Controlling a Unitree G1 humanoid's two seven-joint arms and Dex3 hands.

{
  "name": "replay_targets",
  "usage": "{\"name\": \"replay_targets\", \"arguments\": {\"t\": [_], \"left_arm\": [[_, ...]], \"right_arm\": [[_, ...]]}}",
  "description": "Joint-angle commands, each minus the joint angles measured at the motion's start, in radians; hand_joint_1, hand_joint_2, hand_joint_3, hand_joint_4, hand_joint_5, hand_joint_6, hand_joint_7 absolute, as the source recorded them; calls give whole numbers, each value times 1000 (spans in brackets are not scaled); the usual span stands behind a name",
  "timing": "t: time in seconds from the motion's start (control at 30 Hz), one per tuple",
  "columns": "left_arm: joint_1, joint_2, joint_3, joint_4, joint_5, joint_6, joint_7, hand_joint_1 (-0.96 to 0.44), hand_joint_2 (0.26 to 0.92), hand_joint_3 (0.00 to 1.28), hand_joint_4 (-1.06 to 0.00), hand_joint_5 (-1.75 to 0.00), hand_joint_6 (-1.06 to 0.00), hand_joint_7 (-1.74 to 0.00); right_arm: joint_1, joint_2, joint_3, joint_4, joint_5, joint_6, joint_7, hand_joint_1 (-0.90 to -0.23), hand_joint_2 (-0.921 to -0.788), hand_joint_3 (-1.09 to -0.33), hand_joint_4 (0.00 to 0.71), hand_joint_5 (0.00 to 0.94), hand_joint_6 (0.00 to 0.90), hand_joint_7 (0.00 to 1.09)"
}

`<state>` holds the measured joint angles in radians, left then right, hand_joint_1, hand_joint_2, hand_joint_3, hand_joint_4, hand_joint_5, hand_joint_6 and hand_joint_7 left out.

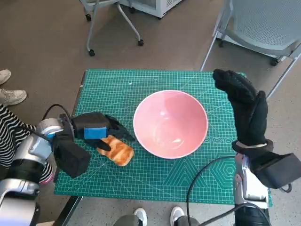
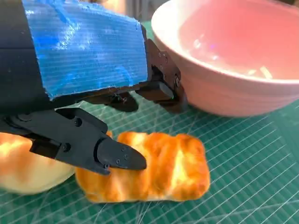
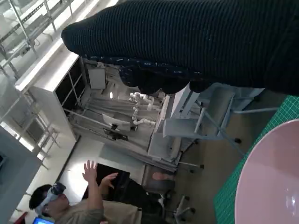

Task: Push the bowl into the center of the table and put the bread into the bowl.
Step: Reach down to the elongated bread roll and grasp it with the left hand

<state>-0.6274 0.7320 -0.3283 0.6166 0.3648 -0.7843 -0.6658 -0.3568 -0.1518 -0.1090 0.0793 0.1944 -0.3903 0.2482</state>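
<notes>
The pink bowl [image 1: 170, 123] stands empty near the middle of the green mat [image 1: 141, 183]; its rim also shows in the left wrist view [image 2: 224, 88] and the right wrist view [image 3: 271, 177]. A golden-brown bread [image 1: 118, 150] lies on the mat just left of the bowl. My left hand [image 1: 96, 129] hovers low over the bread [image 2: 159, 170], fingers spread. One fingertip [image 2: 119, 158] touches its top, and the others [image 2: 163, 88] reach toward the bowl's wall. My gloved right hand [image 1: 244, 106] is raised beside the bowl's right rim, fingers straight, holding nothing.
Wheeled chair legs [image 1: 115, 28] and a grey chair [image 1: 263, 23] stand beyond the far edge of the table. A person's shoes [image 1: 10, 92] and striped clothing [image 1: 9, 136] are at the left, and feet [image 1: 157, 215] are at the near edge. A person [image 3: 70, 200] with raised hands appears in the right wrist view.
</notes>
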Motion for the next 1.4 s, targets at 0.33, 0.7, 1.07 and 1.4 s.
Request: {"name": "replay_targets", "arguments": {"t": [0.33,0.7,1.07,1.4], "left_arm": [[96,36,19,-190,4,184,-71,-523,694,4,-210,0,-278,0],[114,43,32,-212,-2,214,-79,-547,698,3,-165,0,-253,0],[148,60,92,-347,-66,330,-125,-585,701,2,-106,0,-194,0],[196,68,94,-387,-51,382,-125,-548,699,0,-88,0,-185,0]], "right_arm": [[20,-5,-4,11,2,21,6,-676,-921,-729,204,1,43,577],[18,-6,-7,19,8,21,10,-679,-921,-726,205,1,45,575],[12,-2,-5,27,13,23,16,-683,-921,-725,186,0,45,574],[5,0,-5,31,19,24,21,-692,-921,-721,182,0,45,574]]}}
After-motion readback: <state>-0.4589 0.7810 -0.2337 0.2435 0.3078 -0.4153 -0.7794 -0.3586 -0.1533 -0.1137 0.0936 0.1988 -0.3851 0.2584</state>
